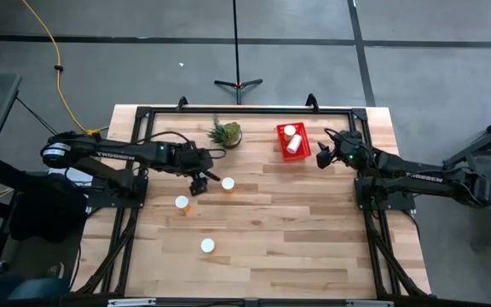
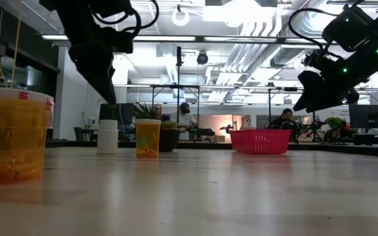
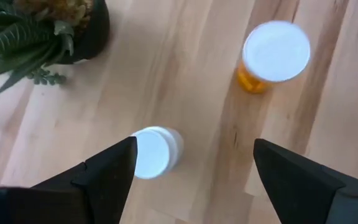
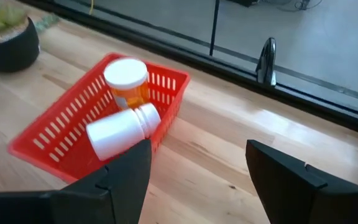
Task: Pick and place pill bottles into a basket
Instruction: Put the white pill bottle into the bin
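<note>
My left gripper [image 1: 199, 183] hangs open over the table's middle left, pointing steeply down. Below it an all-white pill bottle [image 3: 154, 151] stands upright on the wood, close to one finger and untouched. An orange pill bottle with a white cap [image 3: 276, 53] stands just beyond. One more capped bottle stands nearer the front edge. The red basket [image 4: 55, 140] sits at the far right with a white bottle [image 4: 120, 134] lying on its side and an orange one [image 4: 127, 81] upright in it. My right gripper [image 4: 197, 149] hovers open beside the basket.
A small potted plant [image 1: 226, 133] stands at the far edge, left of the basket and just beyond my left gripper. A black metal frame [image 1: 245, 111] runs along the far and side edges. Bare wood lies in the middle and at the near right.
</note>
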### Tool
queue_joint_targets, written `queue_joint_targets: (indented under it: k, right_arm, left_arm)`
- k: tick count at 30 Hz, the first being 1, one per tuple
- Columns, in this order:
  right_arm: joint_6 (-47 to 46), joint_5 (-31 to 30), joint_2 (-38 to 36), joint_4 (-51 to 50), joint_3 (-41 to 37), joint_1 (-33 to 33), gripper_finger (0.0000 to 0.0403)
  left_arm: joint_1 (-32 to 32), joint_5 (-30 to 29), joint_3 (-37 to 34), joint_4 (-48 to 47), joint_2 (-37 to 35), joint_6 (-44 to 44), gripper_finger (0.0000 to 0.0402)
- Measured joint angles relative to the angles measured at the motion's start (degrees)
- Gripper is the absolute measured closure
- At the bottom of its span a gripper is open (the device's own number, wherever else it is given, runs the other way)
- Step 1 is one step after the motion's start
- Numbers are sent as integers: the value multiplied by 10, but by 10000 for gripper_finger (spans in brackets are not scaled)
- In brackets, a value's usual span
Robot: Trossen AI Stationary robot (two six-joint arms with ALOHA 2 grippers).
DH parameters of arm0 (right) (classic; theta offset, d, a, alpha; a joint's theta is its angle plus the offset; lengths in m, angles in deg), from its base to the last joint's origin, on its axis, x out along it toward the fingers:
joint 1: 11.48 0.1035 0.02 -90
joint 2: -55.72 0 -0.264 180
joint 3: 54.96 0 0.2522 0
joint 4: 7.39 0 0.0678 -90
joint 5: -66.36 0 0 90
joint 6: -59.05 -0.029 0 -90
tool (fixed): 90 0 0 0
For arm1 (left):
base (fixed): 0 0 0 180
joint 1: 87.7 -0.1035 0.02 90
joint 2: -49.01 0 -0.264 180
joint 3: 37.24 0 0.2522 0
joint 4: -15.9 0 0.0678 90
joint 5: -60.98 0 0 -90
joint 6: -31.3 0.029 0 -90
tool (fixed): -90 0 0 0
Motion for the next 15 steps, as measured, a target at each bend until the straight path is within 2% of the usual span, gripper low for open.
queue_joint_targets:
  k: [9,15]
  right_arm:
    - [-3,5,0,-26,0,0,151]
    - [-4,4,0,-26,0,0,151]
  left_arm:
    - [0,-14,-62,32,0,3,39]
    - [0,-32,-96,113,0,-13,38]
